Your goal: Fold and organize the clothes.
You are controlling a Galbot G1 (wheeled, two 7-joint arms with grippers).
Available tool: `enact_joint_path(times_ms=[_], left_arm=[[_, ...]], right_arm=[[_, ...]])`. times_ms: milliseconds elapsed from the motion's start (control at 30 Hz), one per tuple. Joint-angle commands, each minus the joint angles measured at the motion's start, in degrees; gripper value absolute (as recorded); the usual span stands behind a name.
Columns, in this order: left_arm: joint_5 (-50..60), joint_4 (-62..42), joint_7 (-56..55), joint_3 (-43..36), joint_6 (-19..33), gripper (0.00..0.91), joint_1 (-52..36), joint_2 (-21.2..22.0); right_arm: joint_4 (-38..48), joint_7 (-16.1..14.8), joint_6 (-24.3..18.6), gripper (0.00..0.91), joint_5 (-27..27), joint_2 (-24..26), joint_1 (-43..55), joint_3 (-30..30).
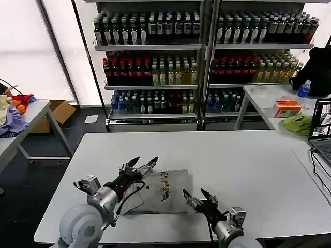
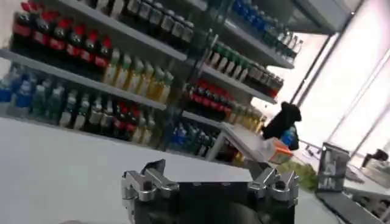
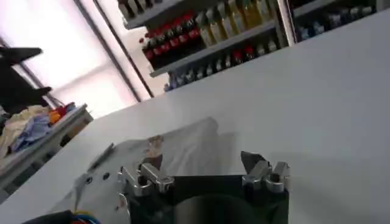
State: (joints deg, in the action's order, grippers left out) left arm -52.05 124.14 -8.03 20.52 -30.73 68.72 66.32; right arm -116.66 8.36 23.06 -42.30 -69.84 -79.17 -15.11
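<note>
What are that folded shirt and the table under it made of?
The shirt looks like soft light grey knit cloth, maybe cotton: matte, gently creased, with a small multicoloured print. The table has a smooth white top, probably laminate or coated board, faintly glossy. Both open grippers, left and right, hover beside the shirt.

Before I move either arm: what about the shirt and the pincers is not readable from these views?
- Folded shirt, head view: its left edge lies behind the left pincer and arm.
- Chest print: too small to read.
- Right pincer, right wrist view: blocks the shirt's near edge.
</note>
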Motion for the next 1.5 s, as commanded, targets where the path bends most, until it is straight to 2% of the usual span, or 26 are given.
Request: enact_joint_path(times_ms=[33, 100, 233, 567, 633, 733, 833, 933, 967, 1033, 1100, 1167, 1200, 1233, 1267, 1500], left_arm=[[-0.1, 3.3, 0.8, 7.9, 0.0, 0.907, 3.9, -1.7], [-0.2, 3.2, 0.8, 8.2, 0.0, 0.907, 4.3, -2.5], [-1.3, 2.9, 0.8, 9.6, -0.1, 0.907, 4.8, -3.8], [-1.6, 2.8, 0.6, 10.0, -0.1, 0.907, 4.6, -3.7], [-1.7, 2.5, 0.6, 10.2, -0.1, 0.907, 4.5, -3.8], [-1.7, 2.0, 0.5, 10.2, -0.1, 0.907, 4.1, -3.9], [-1.7, 1.7, 0.3, 10.4, -0.1, 0.907, 3.8, -4.1], [-1.9, 1.9, 0.3, 11.0, -0.1, 0.907, 4.4, -4.2], [-1.9, 1.8, 0.3, 11.2, -0.1, 0.907, 4.6, -4.2], [-1.9, 1.7, 0.4, 11.4, -0.1, 0.907, 4.8, -4.2], [-1.9, 1.7, 0.4, 11.6, -0.1, 0.907, 5.1, -4.1], [-2.0, 1.6, 0.4, 11.5, -0.1, 0.907, 5.0, -4.0], [-2.0, 1.5, 0.4, 11.4, -0.1, 0.907, 4.9, -3.9], [-2.0, 1.5, 0.4, 11.2, -0.1, 0.907, 4.8, -3.9], [-1.9, 1.3, 0.3, 10.9, -0.1, 0.907, 4.6, -3.8], [-1.9, 1.4, 0.2, 10.1, -0.1, 0.907, 3.9, -4.1]], right_arm=[[6.3, 8.0, 3.2, 0.0, -4.0, -4.8, 8.3, 8.4], [6.2, 8.6, 3.2, 0.0, -4.3, -4.8, 8.2, 8.2], [5.0, 7.3, 3.1, 0.0, -4.6, -3.9, 6.7, 6.5], [3.1, 4.9, 3.2, 0.0, -6.7, -1.3, 3.3, 2.4], [2.9, 4.2, 4.3, 0.0, -6.8, -0.2, 3.1, 1.7], [2.9, 2.8, 9.2, 0.0, -6.1, 1.3, 4.1, 0.5], [2.6, 0.6, 10.1, 0.0, -4.1, 2.6, 4.9, -1.2], [2.7, -2.4, 10.2, 0.0, -3.4, 4.9, 5.6, -5.4], [3.2, -5.6, 10.2, 0.0, -1.1, 6.4, 5.6, -7.3], [4.3, -8.8, 10.2, 0.0, 1.8, 9.2, 5.3, -9.2], [5.8, -10.3, 10.1, 0.0, 3.9, 11.7, 4.4, -11.9], [6.1, -10.5, 10.1, 0.0, 4.7, 12.8, 3.2, -14.5], [6.1, -10.6, 10.1, 0.03, 4.7, 12.9, 2.7, -15.0], [6.0, -10.5, 10.1, 0.494, 5.1, 12.8, 2.1, -15.7], [6.0, -11.0, 10.0, 0.907, 6.5, 12.5, 1.7, -16.5], [1.6, -11.8, 7.4, 0.907, 9.4, 9.9, 0.0, -20.2]])
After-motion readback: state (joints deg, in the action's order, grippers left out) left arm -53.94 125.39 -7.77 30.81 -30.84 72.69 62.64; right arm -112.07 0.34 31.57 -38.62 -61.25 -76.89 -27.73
